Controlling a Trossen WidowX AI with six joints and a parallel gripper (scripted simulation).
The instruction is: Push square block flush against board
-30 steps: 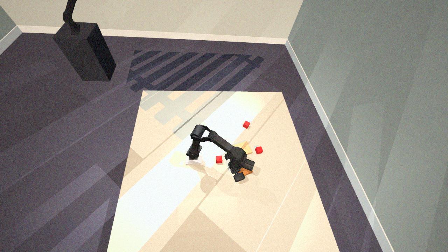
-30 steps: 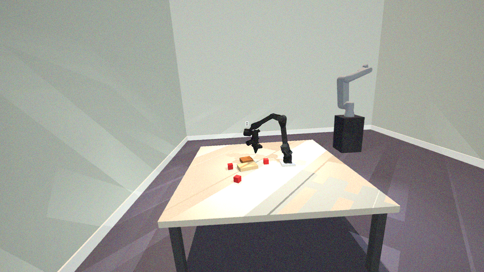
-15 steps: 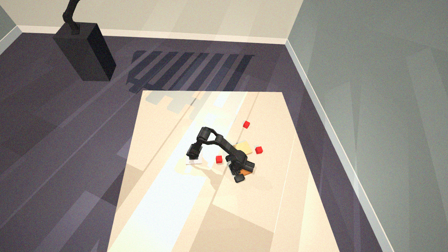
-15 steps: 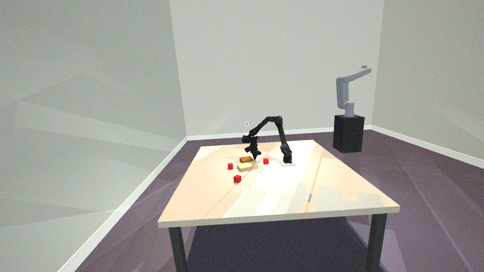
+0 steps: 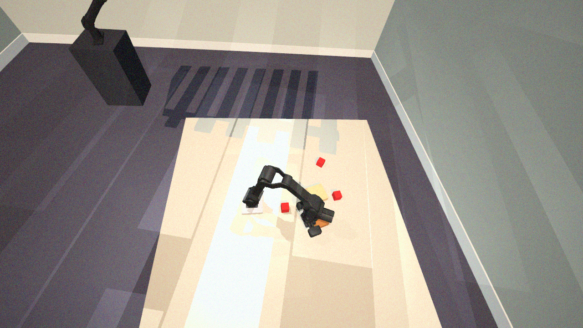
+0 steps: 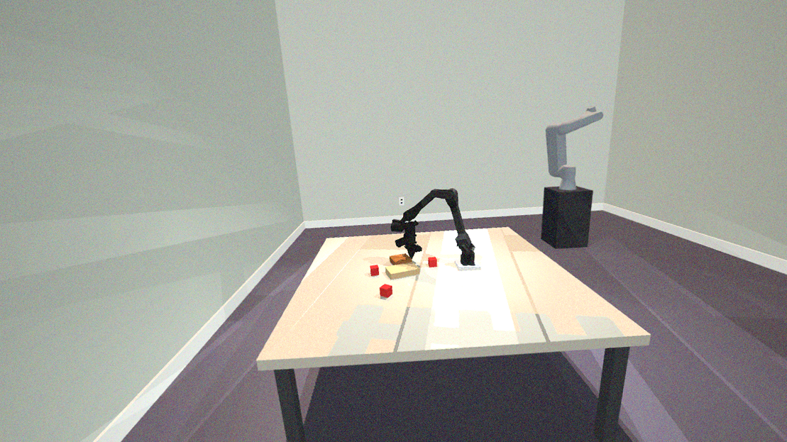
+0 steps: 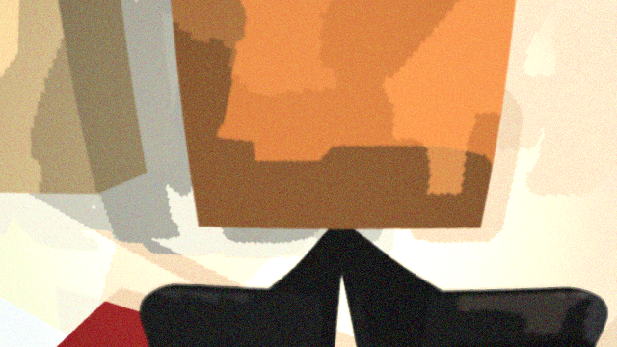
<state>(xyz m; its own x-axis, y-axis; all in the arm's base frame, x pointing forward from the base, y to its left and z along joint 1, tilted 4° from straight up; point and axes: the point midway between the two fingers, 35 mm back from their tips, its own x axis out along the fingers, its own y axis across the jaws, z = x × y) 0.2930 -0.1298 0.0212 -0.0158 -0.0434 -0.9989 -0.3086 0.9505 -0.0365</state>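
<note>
The orange square block [image 5: 321, 223] [image 6: 400, 259] [image 7: 357, 116] lies flat on the table, partly under the arm in the top view. The pale yellow board [image 5: 318, 191] [image 6: 402, 271] [image 7: 103, 120] lies flat beside it, on the left in the wrist view. A shaded strip of table shows between them, so they are apart, and their facing sides are not quite parallel there. My gripper [image 6: 414, 257] [image 7: 339, 235] is shut and empty. Its tips are at the middle of the block's near side in the wrist view; I cannot tell whether they touch it.
One red cube [image 5: 284, 207] [image 6: 432, 261] [image 7: 108, 328] lies between the arm's base and the gripper. A second red cube [image 5: 337, 195] [image 6: 374, 270] is close to the board's far end. A third red cube [image 5: 320, 162] [image 6: 386, 291] lies farther off, on the board's other side.
</note>
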